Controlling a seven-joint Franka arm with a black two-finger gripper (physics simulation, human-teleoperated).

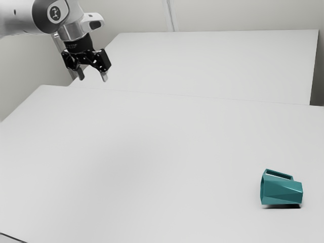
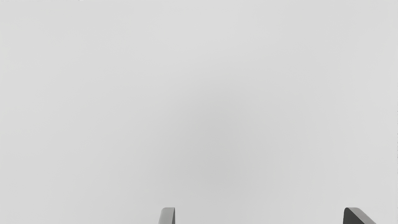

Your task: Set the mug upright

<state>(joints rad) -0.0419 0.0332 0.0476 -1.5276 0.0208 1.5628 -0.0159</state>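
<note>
My gripper (image 1: 92, 78) hangs above the white table at the exterior view's upper left, open with nothing between its fingers. In the wrist view the two fingertips of the gripper (image 2: 259, 214) stand wide apart over bare tabletop. The teal faceted mug (image 1: 281, 190) lies on its side on the table at the exterior view's lower right, far from the gripper. Its handle is on the upper side, and its wider end faces the exterior view's left.
The white tabletop (image 1: 152, 152) stretches between the gripper and the mug. Beyond its far edge is another white surface (image 1: 212, 63), with pale walls behind. A thin dark line crosses the exterior view's lower left corner.
</note>
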